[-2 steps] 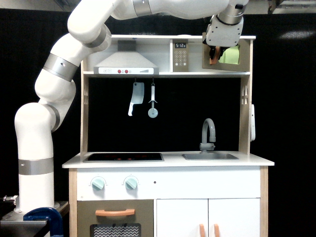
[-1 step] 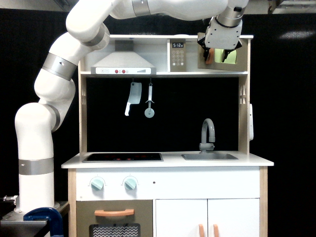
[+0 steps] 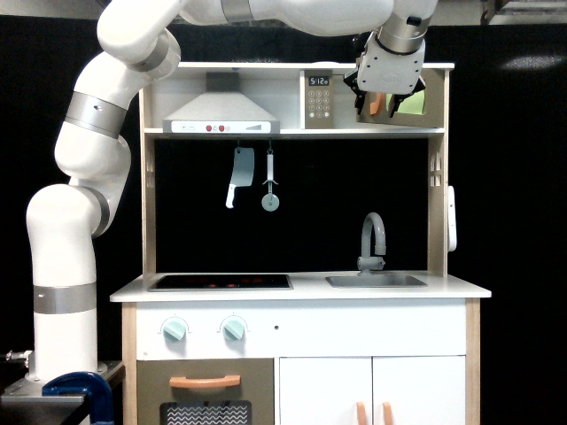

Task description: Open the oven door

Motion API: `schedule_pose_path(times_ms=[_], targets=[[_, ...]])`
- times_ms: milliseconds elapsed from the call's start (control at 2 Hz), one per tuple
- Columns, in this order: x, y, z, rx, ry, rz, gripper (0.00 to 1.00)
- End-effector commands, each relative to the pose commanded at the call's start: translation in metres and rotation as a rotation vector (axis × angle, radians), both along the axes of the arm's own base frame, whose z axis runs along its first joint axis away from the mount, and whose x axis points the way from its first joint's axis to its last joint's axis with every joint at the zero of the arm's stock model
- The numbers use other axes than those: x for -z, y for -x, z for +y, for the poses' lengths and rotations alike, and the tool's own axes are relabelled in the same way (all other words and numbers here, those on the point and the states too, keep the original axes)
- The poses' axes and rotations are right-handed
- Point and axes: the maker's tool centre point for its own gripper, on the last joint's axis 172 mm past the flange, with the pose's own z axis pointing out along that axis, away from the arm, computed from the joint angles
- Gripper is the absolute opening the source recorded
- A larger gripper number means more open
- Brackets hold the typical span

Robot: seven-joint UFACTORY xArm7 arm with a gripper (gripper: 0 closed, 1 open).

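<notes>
The gripper [image 3: 384,99] hangs in front of the upper shelf of the toy kitchen, its dark fingers set on either side of the short orange handle [image 3: 376,103] of the oven door [image 3: 390,99]. The fingers are wide open around that handle, but contact cannot be confirmed from this view. The door sits directly behind and just below the gripper, in the top corner on the exterior view's right, its green window [image 3: 413,104] peeking out beside the gripper body. It seems ajar, though only slightly.

The main risk, as I judge it, is the handle slipping free: it is short and the fingers cover only part of it, so a pull that does not follow the door's swing could drag them off. A pull too hard could also rock the whole light kitchen unit.

Further off, below the gripper, the cleaver [image 3: 236,176] and cutter [image 3: 270,183] hang under the hood [image 3: 221,114], and lower again the tap [image 3: 373,239] stands on the worktop [image 3: 301,289].

Compared with half a second ago, the gripper and handle have shifted a little toward the exterior view's left, and the arm's elbow has moved that way too.
</notes>
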Motion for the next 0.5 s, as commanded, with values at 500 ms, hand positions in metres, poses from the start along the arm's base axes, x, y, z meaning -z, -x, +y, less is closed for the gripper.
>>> schedule_pose_path(times_ms=[500], targets=[[0.128,0.131,-0.165,0.0,0.0,0.0,1.0]])
